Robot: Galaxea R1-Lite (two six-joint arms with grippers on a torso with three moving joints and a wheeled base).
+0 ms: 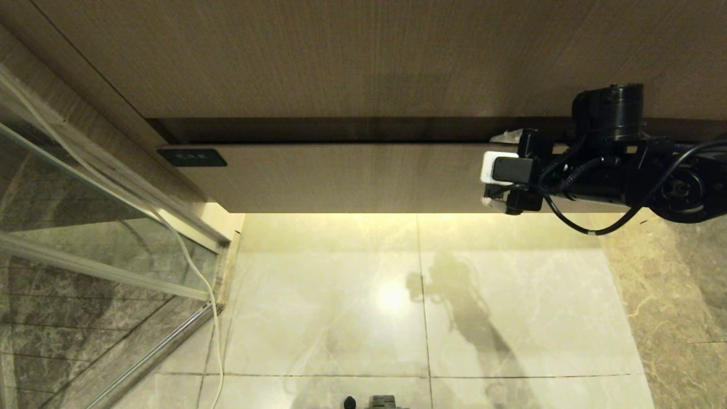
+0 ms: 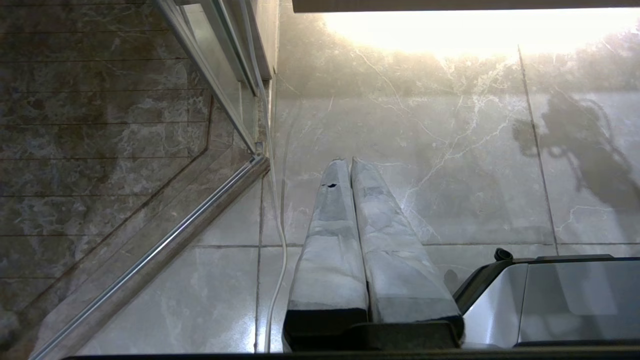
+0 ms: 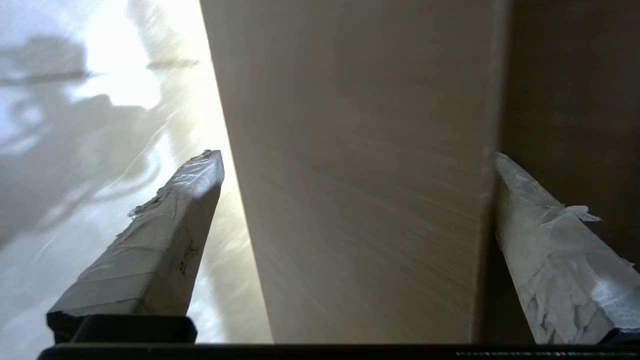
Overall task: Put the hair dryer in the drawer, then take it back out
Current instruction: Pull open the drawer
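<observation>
Glass partition, white cable, glossy marble floor

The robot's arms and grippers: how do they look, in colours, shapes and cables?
The right arm is black, with round joint housings, looping black cables and a white-and-black camera block. Both the right gripper and the left gripper have long tapered fingers wrapped in worn whitish tape on black bases.

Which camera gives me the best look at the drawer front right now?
The head view: it shows the drawer front nearly full width, shut under the taller panel, with the right gripper at its right end. The right wrist view shows only a close strip between the open fingers. The left wrist view misses it.
</observation>
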